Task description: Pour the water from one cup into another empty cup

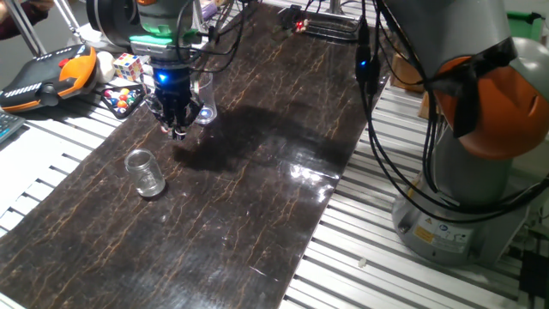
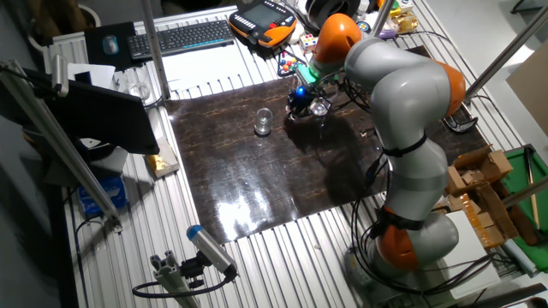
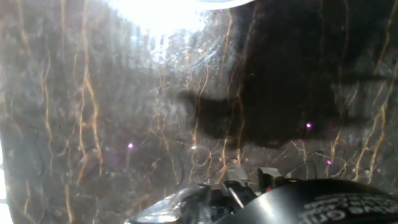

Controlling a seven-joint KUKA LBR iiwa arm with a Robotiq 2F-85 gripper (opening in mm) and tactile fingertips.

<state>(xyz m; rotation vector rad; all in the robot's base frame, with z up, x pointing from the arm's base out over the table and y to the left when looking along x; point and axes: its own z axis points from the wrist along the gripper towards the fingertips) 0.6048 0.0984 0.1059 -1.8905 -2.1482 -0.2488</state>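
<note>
The short squat glass, one of two cups, stands upright on the dark marbled mat (image 1: pixel 257 197), alone toward the near left. The taller tapered clear cup (image 1: pixel 204 99) (image 2: pixel 321 107) stands farther back. My gripper (image 1: pixel 177 129) (image 2: pixel 300 104) hangs just left of the tall cup, fingers pointing down and drawn together over the mat, holding nothing. It is well apart from the short glass. The hand view shows only the mat (image 3: pixel 124 124), shadow and glare, with neither cup clearly visible.
Past the mat's far left edge lie a teach pendant (image 1: pixel 47 73), a Rubik's cube (image 1: pixel 129 65) and small colourful toys (image 1: pixel 120 99). Cables (image 1: pixel 377 129) hang at the right by the robot's base (image 1: pixel 463 215). A slatted aluminium table (image 1: pixel 403 275) surrounds the mat.
</note>
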